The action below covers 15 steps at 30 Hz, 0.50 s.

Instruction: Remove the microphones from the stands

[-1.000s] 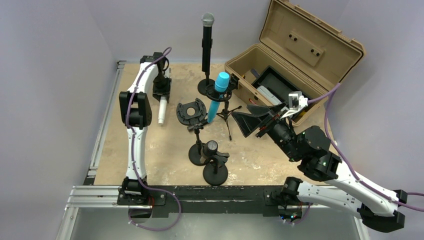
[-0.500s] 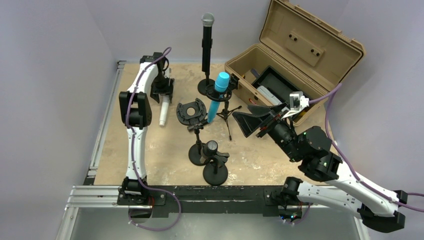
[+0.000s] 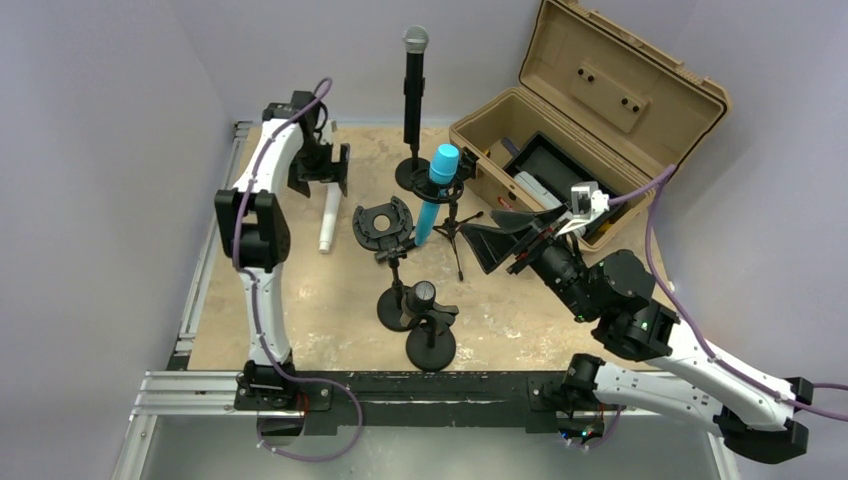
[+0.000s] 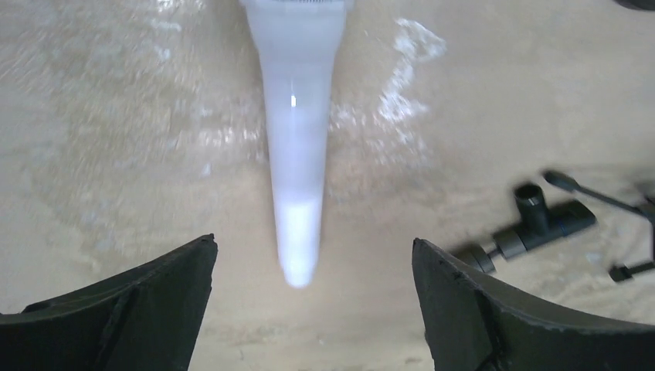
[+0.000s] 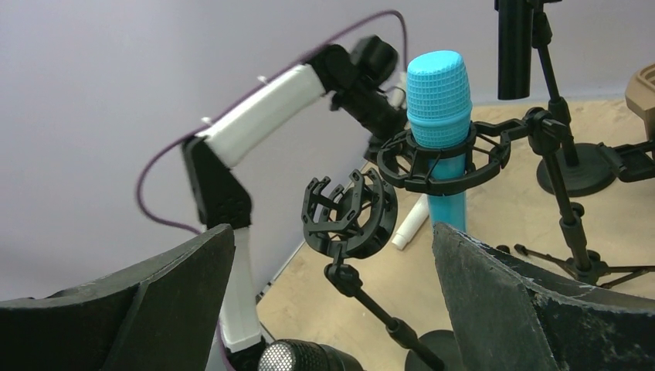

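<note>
Left gripper (image 3: 325,172) is hanging over the far-left part of the table (image 3: 300,300) with its jaws spread wide and nothing in them. The white microphone (image 4: 297,154) is lying flat on the tabletop right below it. In the wrist view the narrow end sits between the two fingertips, but neither one is touching it.

So the mic is out of its holder. The empty shock mount (image 3: 380,228) is on its stand just to the right of it.

Right gripper (image 3: 495,240) is also wide open and empty. It's pointed left at the cluster of stands in the middle, and from its own camera the empty mount shows up between the fingers.

Just behind that mount is the blue microphone (image 3: 437,185), upright in its own shock mount on a little tripod (image 3: 457,235). Those two stands sit between the right gripper and the white mic.

Further back, a black microphone (image 3: 413,90) with a grey grille stands tall on a round base. Nearer the arms there's a dark-grilled mic (image 3: 424,293) among two more round-base stands. An open tan case (image 3: 620,90) is at the far right.

If there's branding on any of it, it's too small to read.

Compared with a second ago, the left gripper was down low and nearly closed on the white mic. Now it's lifted clear with the jaws apart, and the mic hasn't budged. The right arm has only crept a little to the left.
</note>
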Each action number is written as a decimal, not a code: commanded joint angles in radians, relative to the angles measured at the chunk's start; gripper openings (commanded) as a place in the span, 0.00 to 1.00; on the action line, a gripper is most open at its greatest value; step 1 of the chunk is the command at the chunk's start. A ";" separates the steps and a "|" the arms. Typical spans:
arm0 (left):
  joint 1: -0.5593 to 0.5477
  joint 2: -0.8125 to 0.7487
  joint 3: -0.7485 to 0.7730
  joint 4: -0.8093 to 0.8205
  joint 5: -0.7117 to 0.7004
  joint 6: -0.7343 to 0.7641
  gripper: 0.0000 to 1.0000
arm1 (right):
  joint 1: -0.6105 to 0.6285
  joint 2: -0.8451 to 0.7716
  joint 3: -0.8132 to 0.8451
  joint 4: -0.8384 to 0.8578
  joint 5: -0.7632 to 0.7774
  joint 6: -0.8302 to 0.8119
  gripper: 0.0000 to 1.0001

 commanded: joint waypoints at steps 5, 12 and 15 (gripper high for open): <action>0.003 -0.519 -0.249 0.130 0.099 -0.070 0.95 | 0.002 0.024 0.017 0.012 0.022 -0.005 0.99; 0.004 -0.935 -0.522 0.276 0.254 -0.170 0.95 | 0.001 0.038 0.011 0.024 0.018 -0.025 0.99; 0.004 -1.142 -0.702 0.412 0.424 -0.256 0.97 | 0.001 0.054 0.016 0.018 0.006 -0.033 0.99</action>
